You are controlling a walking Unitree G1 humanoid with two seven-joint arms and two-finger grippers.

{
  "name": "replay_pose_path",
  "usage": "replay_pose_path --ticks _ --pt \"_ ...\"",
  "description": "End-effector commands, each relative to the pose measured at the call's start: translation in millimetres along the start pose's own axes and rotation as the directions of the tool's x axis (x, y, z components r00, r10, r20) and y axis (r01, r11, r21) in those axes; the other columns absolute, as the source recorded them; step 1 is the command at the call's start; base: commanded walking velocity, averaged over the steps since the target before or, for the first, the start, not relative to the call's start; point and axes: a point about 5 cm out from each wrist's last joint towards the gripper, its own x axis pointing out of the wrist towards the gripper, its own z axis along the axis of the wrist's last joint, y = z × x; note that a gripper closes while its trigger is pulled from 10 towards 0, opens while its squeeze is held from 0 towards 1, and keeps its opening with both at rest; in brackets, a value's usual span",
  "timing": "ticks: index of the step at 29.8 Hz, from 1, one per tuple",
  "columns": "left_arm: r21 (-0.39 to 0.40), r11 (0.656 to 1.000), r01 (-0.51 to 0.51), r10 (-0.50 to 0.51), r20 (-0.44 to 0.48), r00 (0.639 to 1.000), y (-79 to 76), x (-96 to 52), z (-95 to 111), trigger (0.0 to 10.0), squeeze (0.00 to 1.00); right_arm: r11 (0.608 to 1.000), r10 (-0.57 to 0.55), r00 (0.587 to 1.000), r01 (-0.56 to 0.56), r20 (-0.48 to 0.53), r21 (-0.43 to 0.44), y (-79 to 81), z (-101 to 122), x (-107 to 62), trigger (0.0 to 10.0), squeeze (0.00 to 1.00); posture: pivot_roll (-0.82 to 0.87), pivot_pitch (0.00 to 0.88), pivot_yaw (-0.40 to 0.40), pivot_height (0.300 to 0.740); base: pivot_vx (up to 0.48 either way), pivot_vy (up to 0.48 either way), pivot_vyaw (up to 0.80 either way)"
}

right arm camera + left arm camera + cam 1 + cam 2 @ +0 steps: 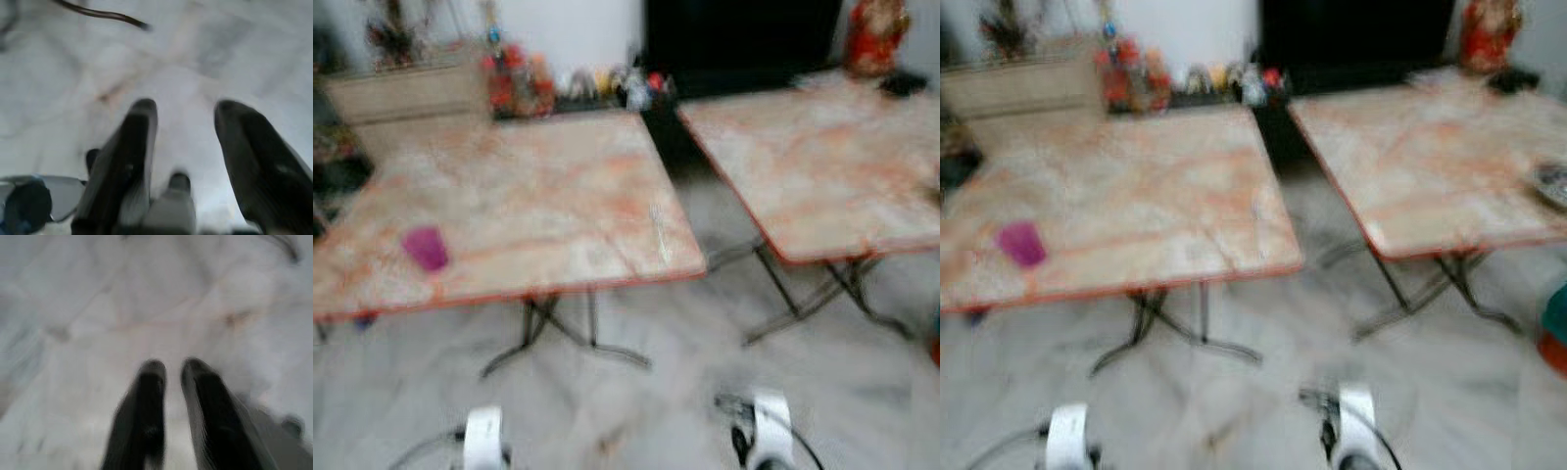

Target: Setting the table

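Grey marble floor (636, 411) nearest, blurry. Both arms hang low over it. Left gripper (168, 369): fingers nearly together, small gap, holding nothing. Right gripper (186, 110): fingers wide apart, holding nothing. Next, near table (509, 206) with pink-orange marbled top. Purple cup (427, 248) stands near its front left edge. Second table (822, 166) to right, apart. Small colourful things (578, 86) on ledge behind.

Both arms hang low. Left gripper (171, 369) points downward, fingers nearly together, narrow gap. Right gripper (183, 110) points downward, fingers spread wide, holding nothing.
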Motion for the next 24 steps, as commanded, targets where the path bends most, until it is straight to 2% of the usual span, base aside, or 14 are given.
replay_pose_path --ticks 1,10,24 --pt "0.021 1.0 -0.008 0.008 -0.005 1.0 4.9 -0.2 0 10.0 0.0 1.0 0.005 1.0 -0.005 -0.004 0.003 3.1 -1 0.0 10.0 0.0 0.01 0.0 0.092 0.74 0.0 0.262 0.44" --pt "0.031 1.0 -0.006 0.006 -0.007 1.0 5.7 -0.5 -1 10.0 0.0 0.999 -0.016 0.999 0.017 -0.032 0.035 -1.6 -13 -3.6 10.0 0.0 0.0 0.0 0.099 0.74 0.0 0.263 0.05" --pt "0.05 0.999 0.013 -0.012 -0.017 1.0 4.1 -0.6 -2 10.0 0.0 0.999 0.014 0.999 -0.012 -0.029 0.049 4.0 -9 -2.0 10.0 0.0 0.0 0.0 0.097 0.74 0.0 0.0 0.0"
